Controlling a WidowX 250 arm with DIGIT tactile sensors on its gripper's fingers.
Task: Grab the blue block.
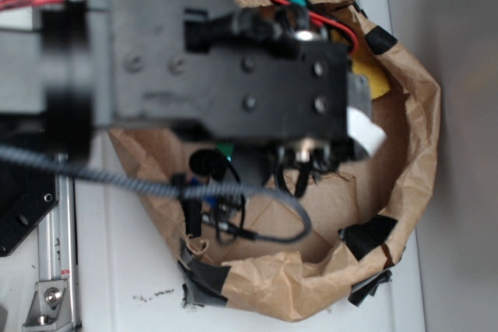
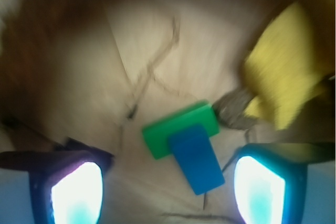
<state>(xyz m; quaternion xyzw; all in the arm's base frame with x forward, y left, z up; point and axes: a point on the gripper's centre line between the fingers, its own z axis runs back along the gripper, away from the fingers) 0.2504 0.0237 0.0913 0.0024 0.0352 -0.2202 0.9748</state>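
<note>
Approach step, by the look of it: the pincer hangs spread and empty inside the paper bag. Between its fingers, slightly ahead, the blue block overlaps the green block. Next: descend, close on blue only.

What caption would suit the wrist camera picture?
Open gripper above a blue block lying partly over a green block in a paper-lined bin.

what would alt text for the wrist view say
A blue block lies partly over a green block on crumpled brown paper, between the open gripper's two glowing fingertips. A blurred yellow object sits at upper right.
</note>
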